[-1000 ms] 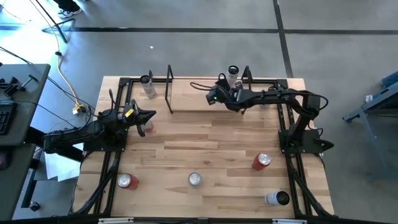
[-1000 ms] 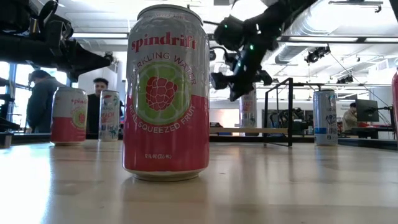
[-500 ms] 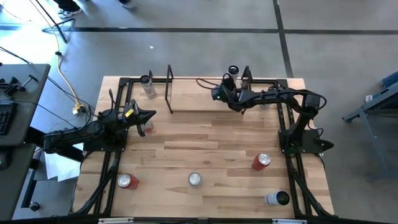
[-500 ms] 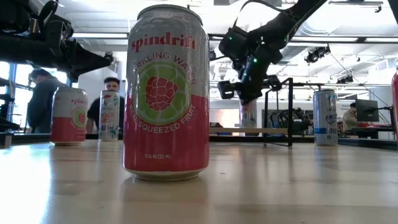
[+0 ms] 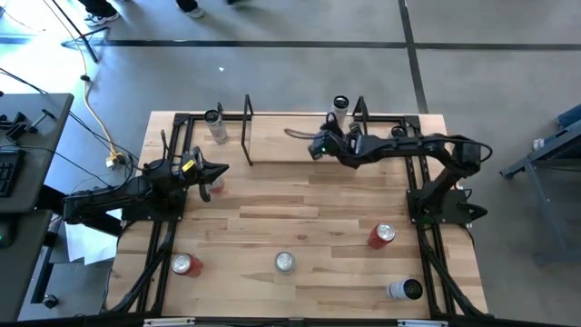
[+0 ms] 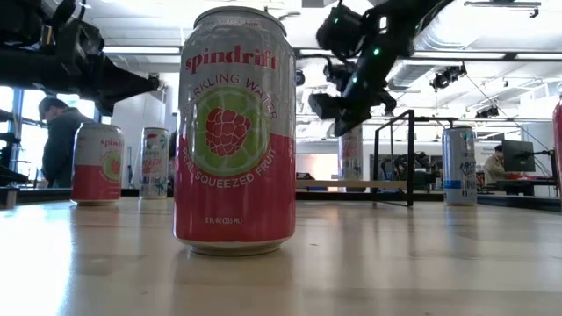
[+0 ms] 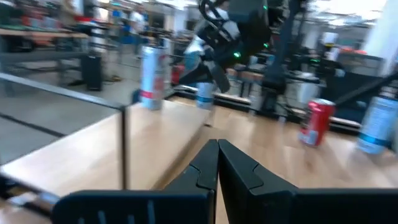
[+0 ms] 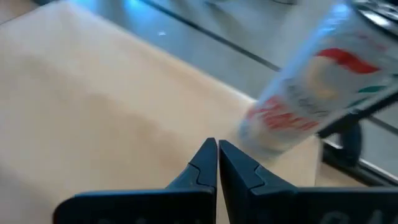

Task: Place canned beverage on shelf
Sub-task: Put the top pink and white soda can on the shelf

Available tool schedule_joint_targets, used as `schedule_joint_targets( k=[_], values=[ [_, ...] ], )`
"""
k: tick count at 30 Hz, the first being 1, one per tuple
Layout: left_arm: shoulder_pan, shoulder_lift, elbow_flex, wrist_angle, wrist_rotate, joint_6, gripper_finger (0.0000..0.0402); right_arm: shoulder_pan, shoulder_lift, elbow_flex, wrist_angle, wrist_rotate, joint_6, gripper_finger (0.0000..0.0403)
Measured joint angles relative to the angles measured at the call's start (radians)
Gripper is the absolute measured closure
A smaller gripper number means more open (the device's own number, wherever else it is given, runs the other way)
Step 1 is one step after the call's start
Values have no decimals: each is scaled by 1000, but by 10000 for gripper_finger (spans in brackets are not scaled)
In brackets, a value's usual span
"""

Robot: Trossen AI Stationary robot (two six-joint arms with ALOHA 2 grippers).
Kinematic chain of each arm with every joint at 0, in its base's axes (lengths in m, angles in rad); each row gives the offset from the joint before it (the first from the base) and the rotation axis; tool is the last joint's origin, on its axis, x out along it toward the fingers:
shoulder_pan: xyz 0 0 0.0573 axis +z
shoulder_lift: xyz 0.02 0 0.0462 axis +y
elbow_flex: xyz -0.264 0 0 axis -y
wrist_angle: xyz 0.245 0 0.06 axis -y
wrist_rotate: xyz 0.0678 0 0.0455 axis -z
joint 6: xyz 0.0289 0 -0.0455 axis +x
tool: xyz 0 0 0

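The right pincer (image 5: 318, 145) hangs above the shelf (image 5: 290, 145) with its fingers pressed together and nothing between them, as the right wrist view shows. Just beside it, at the shelf's right end near the black end frame (image 5: 360, 111), a white can with red lettering (image 5: 339, 109) stands upright on the board, apart from the fingers. Judging by this, one can is already placed and the right arm is between deliveries. The left pincer (image 5: 221, 169) waits, also closed and empty, over the desk (image 5: 309, 209) at the left side, with a reddish can (image 5: 208, 186) close under it. Several more cans are well apart on the desk: a red one (image 5: 381, 236), a silver-topped one (image 5: 285, 262), another red one (image 5: 186, 264) and a white one (image 5: 405, 290). The next move calls for opening a pincer, lowering around one of these and lifting it to the shelf without knocking the placed can.
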Motion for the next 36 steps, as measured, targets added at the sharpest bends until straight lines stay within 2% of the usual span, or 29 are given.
schedule_joint_targets(
  k=[3,6,9,12,15,20,24,31,36],
  values=[
    [-1,17,30,-7,50,-25,399,43,-38,-91,129,-59,-56,403],
    [-10,51,65,-58,60,-36,399,76,-70,-216,353,-149,-102,403],
    [-32,103,111,-103,39,-36,399,111,-104,-309,576,-272,-212,403],
    [-51,184,182,-139,26,-14,399,135,-141,-357,670,-422,-316,403],
    [-65,294,297,-237,9,-21,399,145,-195,-366,655,-466,-353,403],
    [-82,513,520,-488,-37,-97,399,141,-288,-368,562,-485,-427,403],
    [-100,688,688,-700,-30,-181,399,130,-337,-368,480,-486,-445,403],
    [-139,971,982,-1171,18,-380,397,131,-344,-368,376,-495,-442,403],
    [-150,1116,1145,-1358,21,-516,368,131,-344,-368,356,-499,-442,403]
  ],
)
